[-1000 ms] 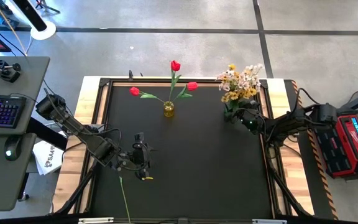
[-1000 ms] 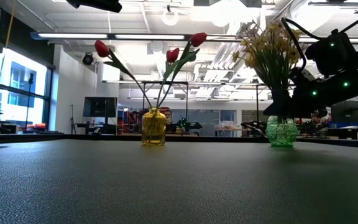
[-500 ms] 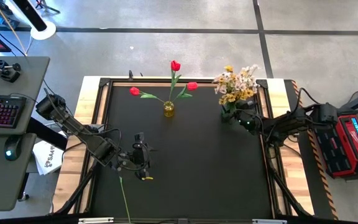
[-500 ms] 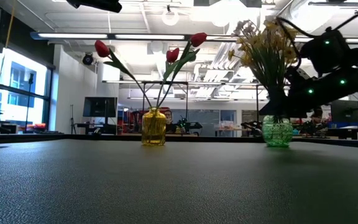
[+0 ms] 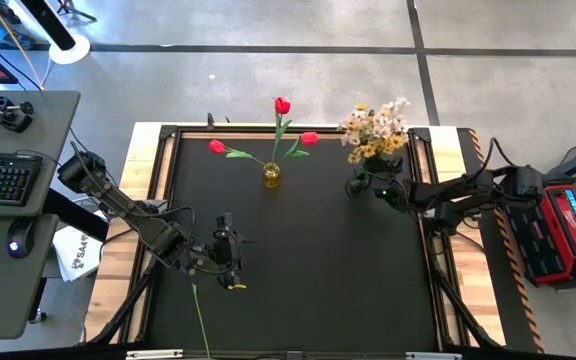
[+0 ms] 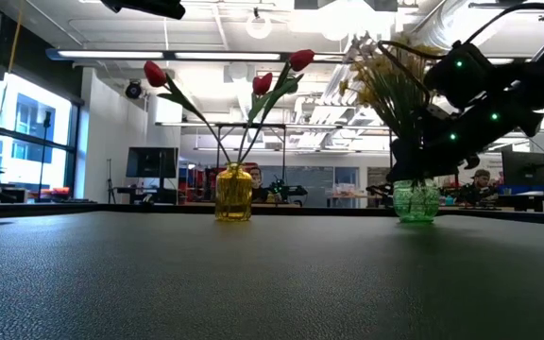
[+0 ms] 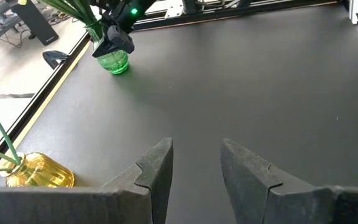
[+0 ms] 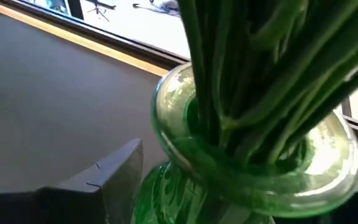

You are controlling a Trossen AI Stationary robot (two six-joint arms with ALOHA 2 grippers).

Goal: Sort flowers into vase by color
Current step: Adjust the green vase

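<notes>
Nearest the front edge, the left hand is hovering low over the dark surface, its fingers spread apart and grasping nothing. Just beside it a single thin green stem is lying flat, its long axis running from the hand toward the front edge, where it is passing out of view. Which end is carrying the bloom I cannot tell.

Farther back on the right side, the right hand is reaching in level at the green vase. The wrist view is showing one finger pressed against the glass just under the rim, so I judge that the hand is clasping the vase rather than any one flower. The yellow and white sprays are standing bunched together in that vase, with their stems rising steeply, fanning a little and the heads pointing up, leaning slightly toward the far edge.

To the left of it, near the far edge, the yellow vase is holding the three red tulips. One is pointing up, one is splaying to the left and one to the right.

The step in hand is looking like a repositioning or steadying of the green vase. The next move is calling for keeping it upright so the tall bunch is not tipping it, seating it flat, then letting go.
</notes>
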